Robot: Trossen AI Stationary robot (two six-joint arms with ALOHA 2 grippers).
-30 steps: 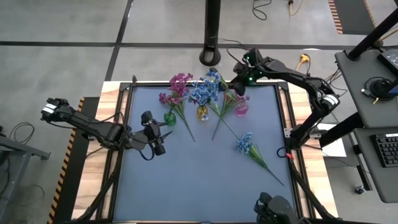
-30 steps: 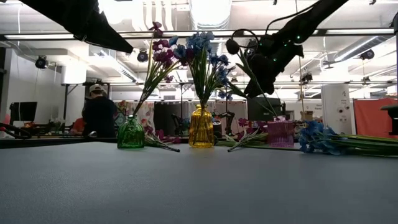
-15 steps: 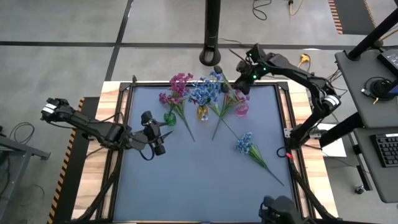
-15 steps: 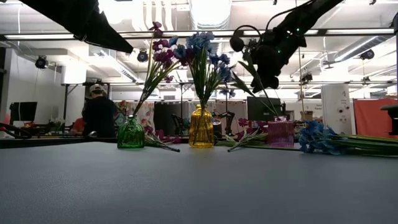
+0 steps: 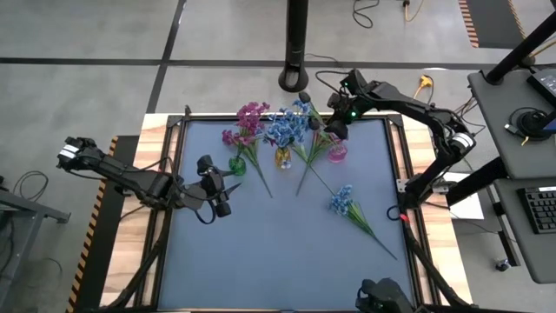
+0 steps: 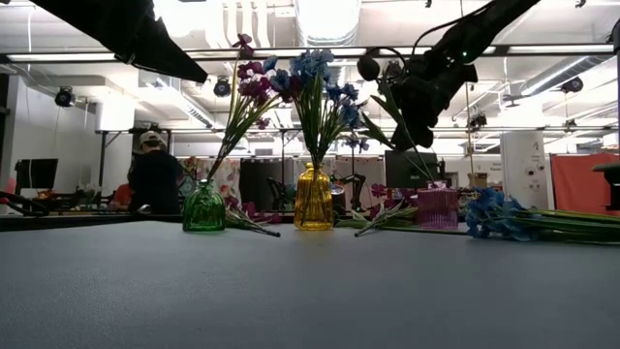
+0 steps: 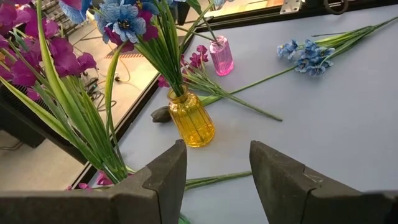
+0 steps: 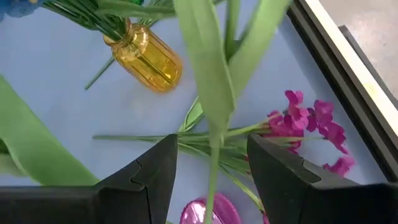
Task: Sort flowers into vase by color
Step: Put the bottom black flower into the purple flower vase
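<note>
Three vases in a row near the counter's [image 5: 261, 261] twelve o'clock edge: green vase [image 5: 237, 164] at ten o'clock of centre with pink flowers [image 5: 250, 117], yellow vase [image 5: 282, 158] at twelve with blue flowers [image 5: 285, 129], pink vase [image 5: 337, 153] at one o'clock. Right hand [image 5: 335, 129] raised above the pink vase, fingers open around a green stem [image 8: 214, 158] with long leaves; dark bud [image 6: 367, 68] at its top, just beside the hand in the low view. Stem hanging over the pink vase; whether its foot reaches the mouth, cannot tell. Crowded there: blue bunch leaning at nine o'clock of the hand, a loose pink sprig [image 8: 311, 127] lying flat on the counter right beside the pink vase, its stem crossing toward the yellow one. Another loose blue sprig [image 5: 344, 201] lying well apart at four o'clock of centre, stem trailing toward the five o'clock corner. Left hand [image 5: 217, 187] raised over the counter at nine o'clock, fingers spread and holding nothing, just beside the green vase. Beyond the counter in the low view, a person [image 6: 155, 179] in dark clothes standing in the room.
</note>
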